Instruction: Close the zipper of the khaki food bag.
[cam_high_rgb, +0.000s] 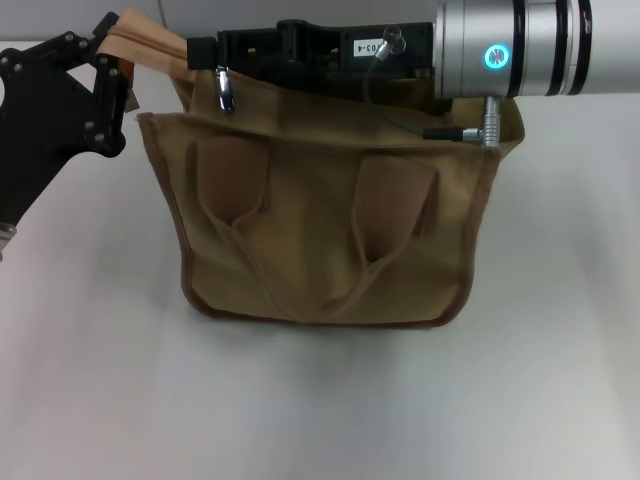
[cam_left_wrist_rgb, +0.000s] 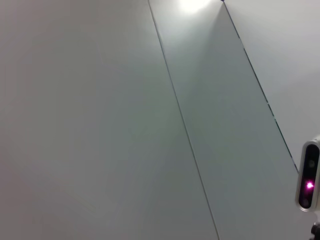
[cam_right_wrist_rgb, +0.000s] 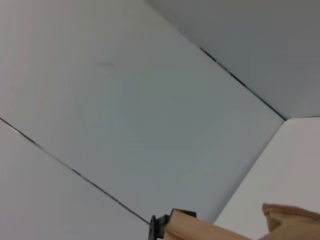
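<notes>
Left gripper (cam_high_rgb: 118, 60) clamps the khaki food bag (cam_high_rgb: 330, 240) at ten o'clock; right gripper (cam_high_rgb: 205, 55), fingers unreadable, nears the zipper (cam_high_rgb: 224, 88), apparently nearly finished.

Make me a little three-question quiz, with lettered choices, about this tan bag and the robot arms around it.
1. Where does the zipper's silver pull tab hang?
A. at the bag's left end
B. at its middle
C. at its right end
2. How many looped handles show on the khaki food bag's front?
A. one
B. two
C. three
3. What is the left gripper doing?
A. resting on the table
B. gripping a handle
C. pinching the bag's top left end

Answers: 1 A, the tab dangles near the top left corner. 2 A, one loop lies against the front. 3 C, its black fingers close on the raised fabric there. The right gripper lies across the bag's top.
</notes>
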